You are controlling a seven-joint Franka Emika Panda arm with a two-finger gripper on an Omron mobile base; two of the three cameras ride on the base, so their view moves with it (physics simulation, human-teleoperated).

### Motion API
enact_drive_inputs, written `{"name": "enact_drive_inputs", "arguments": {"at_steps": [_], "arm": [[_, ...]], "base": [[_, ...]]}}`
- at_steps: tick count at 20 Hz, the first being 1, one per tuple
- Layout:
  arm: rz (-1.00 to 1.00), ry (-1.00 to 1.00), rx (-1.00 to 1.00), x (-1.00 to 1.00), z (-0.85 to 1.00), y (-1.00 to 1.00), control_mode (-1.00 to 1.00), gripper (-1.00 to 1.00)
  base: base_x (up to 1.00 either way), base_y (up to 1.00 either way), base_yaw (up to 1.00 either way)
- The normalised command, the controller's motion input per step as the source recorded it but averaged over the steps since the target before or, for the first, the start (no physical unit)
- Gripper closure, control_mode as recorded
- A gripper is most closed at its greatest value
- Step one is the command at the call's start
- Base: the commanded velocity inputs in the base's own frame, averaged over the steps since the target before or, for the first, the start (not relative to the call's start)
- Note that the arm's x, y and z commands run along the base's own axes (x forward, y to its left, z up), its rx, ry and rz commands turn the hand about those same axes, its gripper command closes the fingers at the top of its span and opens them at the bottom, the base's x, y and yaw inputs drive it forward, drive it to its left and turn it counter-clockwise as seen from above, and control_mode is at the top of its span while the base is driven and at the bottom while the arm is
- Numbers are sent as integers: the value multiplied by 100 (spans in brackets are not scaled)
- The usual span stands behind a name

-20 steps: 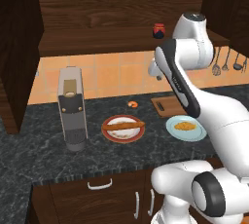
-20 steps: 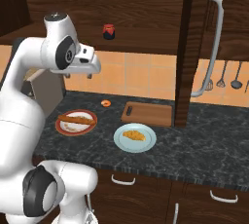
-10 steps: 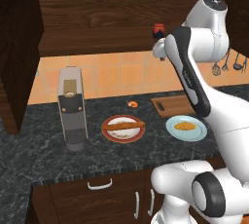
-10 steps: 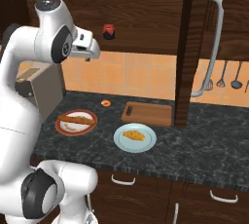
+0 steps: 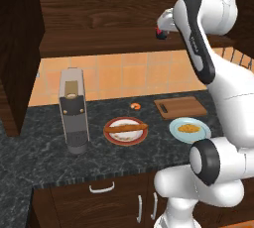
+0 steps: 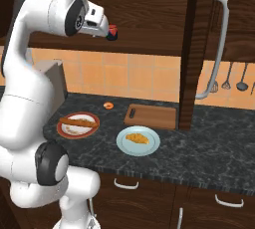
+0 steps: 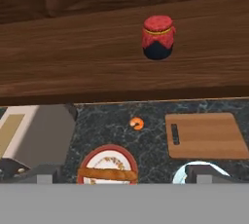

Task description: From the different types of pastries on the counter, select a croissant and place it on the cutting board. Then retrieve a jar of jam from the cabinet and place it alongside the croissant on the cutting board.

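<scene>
In the hand view the two dark fingertips [image 7: 44, 173] rise at the bottom corners, spread wide with nothing between them. Between and beyond them on the dark speckled stone counter [image 7: 151, 145] lie the round red plate [image 7: 108, 164] bearing a long brown stick pastry [image 7: 108, 174], a tiny orange curl [image 7: 137, 123], and at two o'clock the bare reddish-brown wooden cutting board [image 7: 204, 136]. Farther, at twelve o'clock, the small dark red-lidded jam jar [image 7: 158, 37] stands upright on the dark wood cabinet shelf [image 7: 73, 57], well clear of both fingers.

Red-lidded dark jar [image 7: 158, 37], speckled black counter [image 5: 44, 155]
</scene>
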Motion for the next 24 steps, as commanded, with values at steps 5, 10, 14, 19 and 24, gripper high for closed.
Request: {"name": "enact_drive_inputs", "arguments": {"at_steps": [5, 10, 14, 19, 24], "arm": [[0, 0, 0, 59, 13, -2, -100, -100], [0, 27, -20, 5, -44, 0, -100, -100], [0, 0, 1, 82, 27, -28, -100, -100], [0, 1, 1, 38, 16, -22, -100, -100], [0, 3, -11, -1, -33, 0, -100, -100]], "base": [[0, 0, 0], [0, 0, 0], [0, 0, 0], [0, 0, 0], [0, 0, 0]]}}
